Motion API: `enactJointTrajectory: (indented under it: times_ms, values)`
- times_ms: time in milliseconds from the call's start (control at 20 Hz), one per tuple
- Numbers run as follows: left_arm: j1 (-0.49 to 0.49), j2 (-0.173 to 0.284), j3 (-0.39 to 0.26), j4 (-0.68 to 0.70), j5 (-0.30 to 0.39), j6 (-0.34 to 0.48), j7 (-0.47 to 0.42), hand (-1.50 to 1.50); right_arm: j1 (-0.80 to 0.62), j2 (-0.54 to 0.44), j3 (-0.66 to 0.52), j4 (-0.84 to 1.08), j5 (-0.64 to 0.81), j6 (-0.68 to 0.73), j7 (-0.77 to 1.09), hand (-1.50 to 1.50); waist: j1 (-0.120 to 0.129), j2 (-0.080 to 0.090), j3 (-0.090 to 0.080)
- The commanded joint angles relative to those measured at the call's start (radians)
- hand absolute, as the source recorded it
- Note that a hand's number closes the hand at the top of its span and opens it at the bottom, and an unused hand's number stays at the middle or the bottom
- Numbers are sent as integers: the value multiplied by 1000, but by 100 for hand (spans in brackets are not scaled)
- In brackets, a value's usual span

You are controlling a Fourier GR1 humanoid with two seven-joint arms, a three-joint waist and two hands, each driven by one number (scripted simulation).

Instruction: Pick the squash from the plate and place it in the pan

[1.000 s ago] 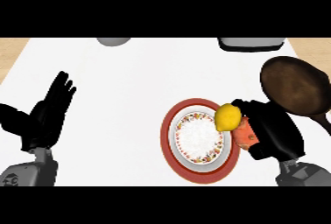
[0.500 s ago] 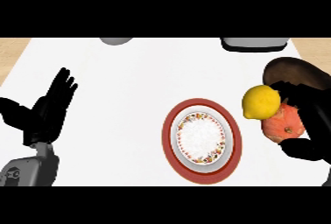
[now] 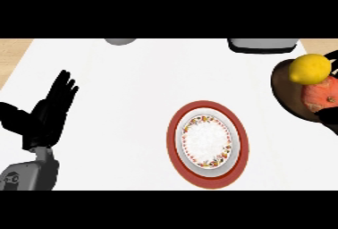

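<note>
Now: squash over pan, release risk

Orange squash, with a yellow lemon against it, sits over the dark pan at the right edge, off the plate. Right hand shows only as a black sliver; can't tell its grasp. Left hand is held open above the bench. Risk: letting go off-centre near the rim could roll the squash out.

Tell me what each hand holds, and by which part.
Open left hand: nothing. The orange squash, with a yellow lemon against it, is over the dark round pan, the right hand beside the squash, mostly cut off; a hold cannot be told.
</note>
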Motion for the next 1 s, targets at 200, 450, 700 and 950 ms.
enactJointTrajectory:
  times_ms: [200,450,700,950]
  values:
    - [0,-21,-24,-6,-18,7,-8,0,-165,-105,-173,507,-63,-179,-251,150,13,3,1]
    - [-17,-16,-28,-14,-12,-5,4,0,-307,-182,-202,879,-61,-278,-445,150,34,11,2]
    - [-13,-34,-48,-39,-27,15,27,0,-355,-179,-201,1132,-65,-359,-645,150,33,10,2]
    - [-36,-12,-33,-61,-6,2,76,0,-421,-160,-204,1332,-23,-477,-701,150,54,18,4]
